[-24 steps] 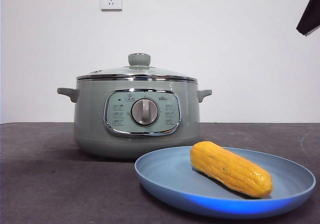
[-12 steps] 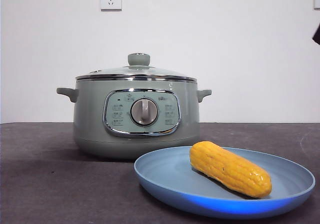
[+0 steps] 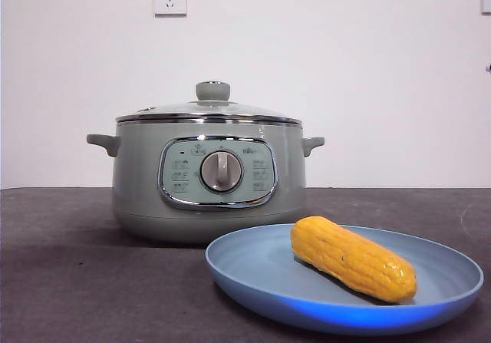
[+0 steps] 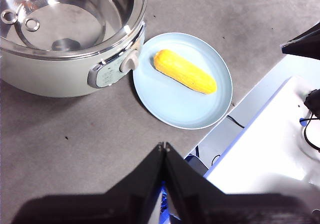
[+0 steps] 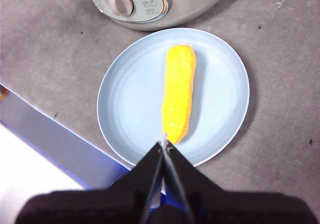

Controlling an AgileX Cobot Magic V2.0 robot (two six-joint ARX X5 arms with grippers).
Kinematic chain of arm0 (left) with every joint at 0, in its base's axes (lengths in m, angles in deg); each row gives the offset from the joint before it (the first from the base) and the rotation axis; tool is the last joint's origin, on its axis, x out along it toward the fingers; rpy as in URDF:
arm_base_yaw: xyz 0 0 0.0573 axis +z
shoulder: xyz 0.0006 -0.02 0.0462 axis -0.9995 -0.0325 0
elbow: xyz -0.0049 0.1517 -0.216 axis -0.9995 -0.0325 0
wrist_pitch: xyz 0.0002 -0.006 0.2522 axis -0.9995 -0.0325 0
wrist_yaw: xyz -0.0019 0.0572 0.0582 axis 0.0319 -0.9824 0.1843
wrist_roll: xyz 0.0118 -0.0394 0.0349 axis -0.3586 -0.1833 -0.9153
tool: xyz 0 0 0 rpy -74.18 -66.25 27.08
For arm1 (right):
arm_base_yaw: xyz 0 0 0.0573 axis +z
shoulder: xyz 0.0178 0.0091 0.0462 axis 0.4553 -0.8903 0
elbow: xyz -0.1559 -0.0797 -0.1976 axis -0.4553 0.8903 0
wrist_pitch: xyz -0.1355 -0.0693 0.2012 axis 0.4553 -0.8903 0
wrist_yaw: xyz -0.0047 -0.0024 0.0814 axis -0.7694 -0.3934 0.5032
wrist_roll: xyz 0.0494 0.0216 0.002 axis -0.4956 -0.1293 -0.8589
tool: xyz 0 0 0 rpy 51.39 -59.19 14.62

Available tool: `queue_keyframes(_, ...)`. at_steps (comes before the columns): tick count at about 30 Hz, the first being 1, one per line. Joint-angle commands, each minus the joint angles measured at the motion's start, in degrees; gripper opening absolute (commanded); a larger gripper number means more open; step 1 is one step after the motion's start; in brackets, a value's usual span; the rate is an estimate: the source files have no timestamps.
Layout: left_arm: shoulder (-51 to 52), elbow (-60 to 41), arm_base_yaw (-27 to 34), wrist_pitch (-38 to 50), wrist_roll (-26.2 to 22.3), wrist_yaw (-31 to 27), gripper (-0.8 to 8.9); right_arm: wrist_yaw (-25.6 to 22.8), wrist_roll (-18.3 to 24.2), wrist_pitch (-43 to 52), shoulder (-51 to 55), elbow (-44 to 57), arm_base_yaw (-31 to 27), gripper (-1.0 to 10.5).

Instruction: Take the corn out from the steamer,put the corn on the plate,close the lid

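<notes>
Front view: the dark arm tip seen earlier at the top right has gone; the lid [image 3: 209,110] sits on the steamer [image 3: 207,178], mid-desk. The corn [image 3: 353,258] lies on the plate [image 3: 253,270], nearer the desk's front edge.

Left wrist view: the left claw [image 4: 163,146] is pressed closed, empty, high above.

Right wrist view: the right claw [image 5: 164,143] is likewise closed, empty, over the plate. The task looks finished.

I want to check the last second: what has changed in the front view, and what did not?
A dark arm tip at the top right corner withdrew out of view. The corn on the plate, the steamer and its lid stayed as they were. Nothing was gripped or released.
</notes>
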Motion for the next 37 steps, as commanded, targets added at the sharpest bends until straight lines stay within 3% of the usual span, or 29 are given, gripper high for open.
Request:
queue_keyframes(1, 0.0, -0.6, -0.2, 0.3, 0.1, 0.0, -0.03, -0.1, -0.2, 0.2, 0.1, -0.2, 0.1, 0.0)
queue_keyframes(11, 0.0, -0.6, -0.2, 0.4, 0.1, -0.1, -0.03, -0.1, -0.2, 0.2, 0.1, -0.2, 0.1, 0.0)
queue_keyframes(18, 1.1, -0.6, 0.7, 4.0, 0.3, -3.9, -0.03, -0.1, -0.2, 0.2, 0.1, -0.2, 0.1, 0.0)
queue_keyframes(20, 2.4, -0.6, 1.7, 5.4, -4.2, -4.8, -0.03, -0.1, -0.2, 0.2, 0.1, -0.2, 0.1, 0.0)
queue_keyframes(23, 6.2, -1.5, 5.6, 15.4, -9.0, -4.0, -0.03, -0.1, -0.2, 0.2, 0.1, -0.2, 0.1, 0.0)
queue_keyframes(29, 17.3, -13.2, 17.4, 44.5, -9.4, -3.5, -0.03, -0.1, -0.2, 0.2, 0.1, -0.2, 0.1, 0.0)
queue_keyframes(32, 22.8, -21.9, 22.1, 52.5, -11.0, -5.6, -0.03, -0.1, -0.2, 0.2, 0.1, -0.2, 0.1, 0.0)
queue_keyframes(37, 31.6, -37.9, 26.9, 58.9, -11.8, -9.2, -0.03, -0.1, -0.2, 0.2, 0.1, -0.2, 0.1, 0.0)
